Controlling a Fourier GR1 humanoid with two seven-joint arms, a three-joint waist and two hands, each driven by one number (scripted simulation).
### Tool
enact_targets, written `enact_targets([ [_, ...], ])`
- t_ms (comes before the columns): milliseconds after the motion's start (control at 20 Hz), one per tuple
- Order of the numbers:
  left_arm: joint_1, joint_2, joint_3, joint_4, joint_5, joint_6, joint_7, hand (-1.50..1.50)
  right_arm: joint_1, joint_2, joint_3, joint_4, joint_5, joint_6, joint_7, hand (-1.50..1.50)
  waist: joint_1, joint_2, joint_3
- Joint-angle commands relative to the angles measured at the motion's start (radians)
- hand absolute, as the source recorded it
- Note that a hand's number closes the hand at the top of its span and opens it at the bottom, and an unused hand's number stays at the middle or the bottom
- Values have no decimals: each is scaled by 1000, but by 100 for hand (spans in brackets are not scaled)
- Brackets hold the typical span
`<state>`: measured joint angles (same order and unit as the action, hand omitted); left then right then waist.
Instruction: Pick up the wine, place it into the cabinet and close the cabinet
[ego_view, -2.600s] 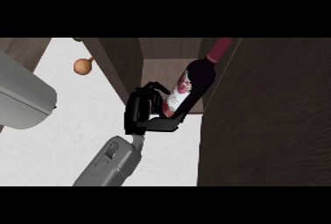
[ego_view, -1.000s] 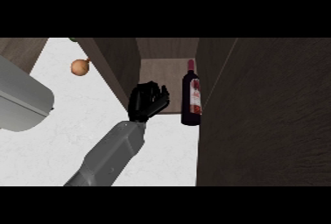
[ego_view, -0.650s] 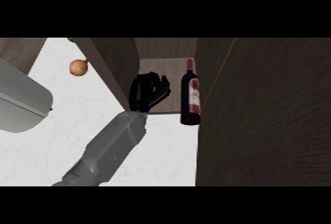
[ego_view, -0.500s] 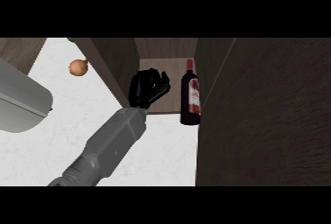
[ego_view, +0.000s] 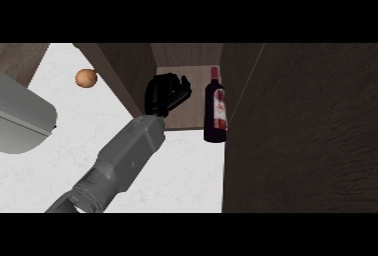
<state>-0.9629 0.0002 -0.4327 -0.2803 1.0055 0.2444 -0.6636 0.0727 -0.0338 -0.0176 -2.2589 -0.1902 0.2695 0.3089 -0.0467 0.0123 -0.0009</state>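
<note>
Dark glass wine bottle with a red-and-white label (ego_view: 215, 107) now has its base out past the front edge of the pale wooden cabinet shelf (ego_view: 177, 125), over the white counter, at roughly 1 o'clock from picture centre. A couple of seconds back I had it tilted in the fingers at the cabinet mouth; it is out of my grasp now.

Only one black hand (ego_view: 166, 93) shows, on a grey forearm (ego_view: 122, 160) rising from 7 o'clock. I take it for the left one, though the arm's origin is cut off, so that is a judgement. The fingers are relaxed and a little spread, holding nothing. The hand sits at the bottle's 9 o'clock, just beside it but apart. Over the last second it has drifted up and leftward, toward the dark wood cabinet door panel (ego_view: 122, 70) at 11 o'clock. The other hand is out of view.

Reading: the bottle is released, closing remains. Next I expect to catch that door's edge and swing it shut. Risk: brushing the bottle on the way.

Also noted: small brown rounded object (ego_view: 86, 77) on the white speckled counter (ego_view: 66, 170) at 10 o'clock; grey curved appliance (ego_view: 22, 120) at 9 o'clock.
</note>
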Motion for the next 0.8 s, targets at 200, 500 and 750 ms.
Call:
enact_targets([
  [200, -15, 0, 43, 109, -5, -66, -48, 150, 50, 32, 57, 14, 61, -11, -77, -150, 2, 1, 0],
  [500, -57, 5, 107, 148, 18, -44, -115, 150, -22, -5, 4, 5, 25, -4, -18, -150, 3, 4, 0],
  [750, 7, 0, 86, 142, -20, -70, -232, -150, 29, -2, 21, -27, 24, 4, -8, -150, 8, 0, 0],
])
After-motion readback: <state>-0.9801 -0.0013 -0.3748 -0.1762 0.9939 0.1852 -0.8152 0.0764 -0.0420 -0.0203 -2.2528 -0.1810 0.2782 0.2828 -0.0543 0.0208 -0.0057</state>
